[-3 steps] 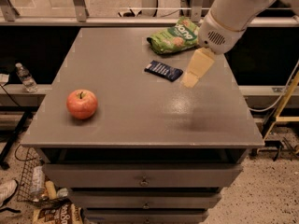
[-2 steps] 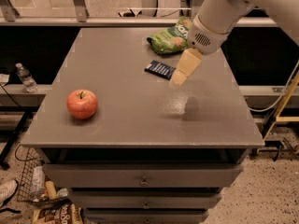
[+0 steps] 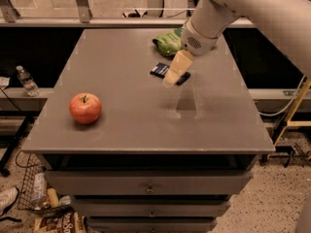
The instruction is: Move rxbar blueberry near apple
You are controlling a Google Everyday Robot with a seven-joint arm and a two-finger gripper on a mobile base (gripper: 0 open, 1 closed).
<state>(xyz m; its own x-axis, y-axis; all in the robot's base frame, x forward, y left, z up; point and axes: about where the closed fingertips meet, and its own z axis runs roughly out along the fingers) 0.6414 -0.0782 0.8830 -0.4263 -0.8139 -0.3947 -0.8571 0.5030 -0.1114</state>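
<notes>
The rxbar blueberry (image 3: 161,70) is a flat dark navy wrapper lying on the grey table (image 3: 126,115), right of centre towards the back. My gripper (image 3: 175,72) hangs from the white arm directly over the bar and covers its middle; only the bar's left end and right tip show. The apple (image 3: 85,108) is red with a yellowish blush and stands on the left front part of the table, well apart from the bar and the gripper.
A crinkled green snack bag (image 3: 170,41) lies at the back of the table, just behind the bar and partly under the arm. A water bottle (image 3: 26,80) stands on a ledge left of the table. Drawers are below the table's front edge.
The arm and gripper have moved left and towards the bar, from beside its right end to over it. The bar, the apple and the bag have not moved.
</notes>
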